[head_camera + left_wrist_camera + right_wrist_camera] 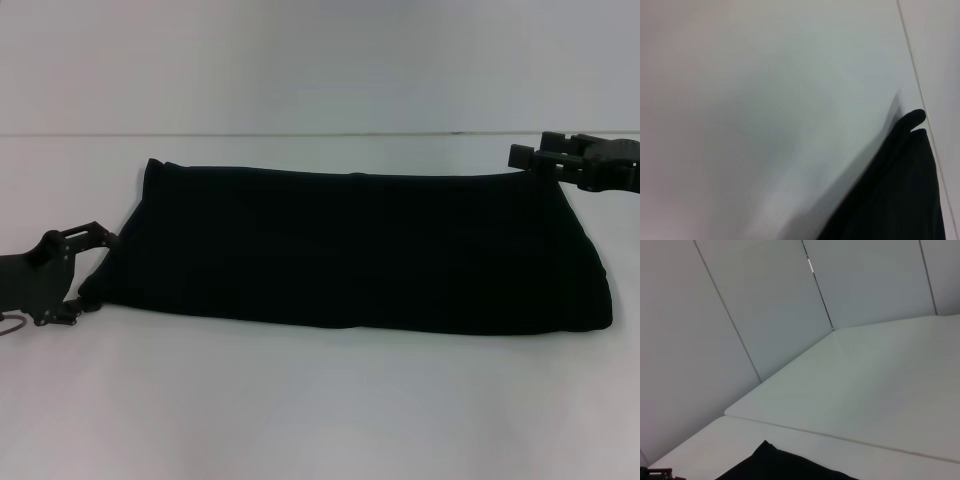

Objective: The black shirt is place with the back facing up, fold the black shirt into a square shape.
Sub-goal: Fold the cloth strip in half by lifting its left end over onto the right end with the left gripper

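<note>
The left gripper [95, 238] is sitting at the left end of the black shirt [350, 250], its fingers spread wide; the right gripper [535, 157] is hovering at the far right corner, its fingers open too. The shirt is lying as a long folded band on the white table [320, 400]. Any uneven pinch or pull is likely risking a skewed, unsquare fold.

The black shirt [350, 250] lies on the table [320, 400], left gripper [88, 262] at its left end, right gripper [535, 158] at its far right corner.

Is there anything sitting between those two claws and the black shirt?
No. The left gripper sits right at the black shirt at its left end, the right gripper by its far right corner; only bare table surrounds it.
</note>
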You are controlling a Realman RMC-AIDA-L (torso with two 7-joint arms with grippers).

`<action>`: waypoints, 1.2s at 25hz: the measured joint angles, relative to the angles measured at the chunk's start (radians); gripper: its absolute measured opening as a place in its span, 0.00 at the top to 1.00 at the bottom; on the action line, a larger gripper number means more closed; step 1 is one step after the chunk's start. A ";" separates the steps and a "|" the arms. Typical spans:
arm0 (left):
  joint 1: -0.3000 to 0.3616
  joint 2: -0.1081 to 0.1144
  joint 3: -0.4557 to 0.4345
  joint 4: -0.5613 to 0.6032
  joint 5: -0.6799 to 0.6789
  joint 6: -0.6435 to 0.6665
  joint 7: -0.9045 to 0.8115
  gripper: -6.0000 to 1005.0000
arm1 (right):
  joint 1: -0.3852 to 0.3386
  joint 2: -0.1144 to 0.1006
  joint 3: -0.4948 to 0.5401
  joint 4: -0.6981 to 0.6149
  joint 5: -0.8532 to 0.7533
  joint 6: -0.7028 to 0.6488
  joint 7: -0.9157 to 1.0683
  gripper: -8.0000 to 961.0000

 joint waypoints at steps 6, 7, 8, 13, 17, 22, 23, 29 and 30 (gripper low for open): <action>0.000 -0.001 -0.001 -0.011 -0.004 -0.007 0.000 0.06 | 0.003 0.000 0.000 0.000 0.000 0.001 0.000 0.16; 0.000 -0.001 -0.001 -0.011 -0.004 -0.007 0.000 0.06 | 0.003 0.000 0.000 0.000 0.000 0.001 0.000 0.16; -0.001 -0.001 -0.001 -0.011 -0.004 -0.009 0.000 0.06 | 0.004 0.000 0.000 0.000 0.000 0.001 0.000 0.16; -0.006 -0.001 0.000 -0.011 -0.004 -0.019 0.000 0.06 | 0.004 0.000 0.000 0.000 0.000 0.001 0.000 0.16; -0.007 -0.001 0.001 -0.011 -0.007 -0.029 0.001 0.06 | 0.004 0.000 0.000 0.000 0.000 0.002 0.000 0.16; -0.008 -0.001 0.004 -0.012 -0.019 -0.034 0.011 0.06 | 0.005 0.000 0.000 0.000 0.000 0.003 0.000 0.16; -0.009 -0.001 0.004 -0.012 -0.019 -0.036 0.013 0.06 | 0.005 0.000 0.000 0.000 0.000 0.004 0.000 0.16; -0.010 0.000 0.006 -0.013 -0.020 -0.036 0.036 0.06 | 0.007 0.000 0.000 0.000 0.000 0.004 -0.001 0.16; -0.011 0.000 0.007 -0.014 -0.021 -0.034 0.043 0.06 | 0.007 0.000 0.000 0.000 0.000 0.004 -0.001 0.16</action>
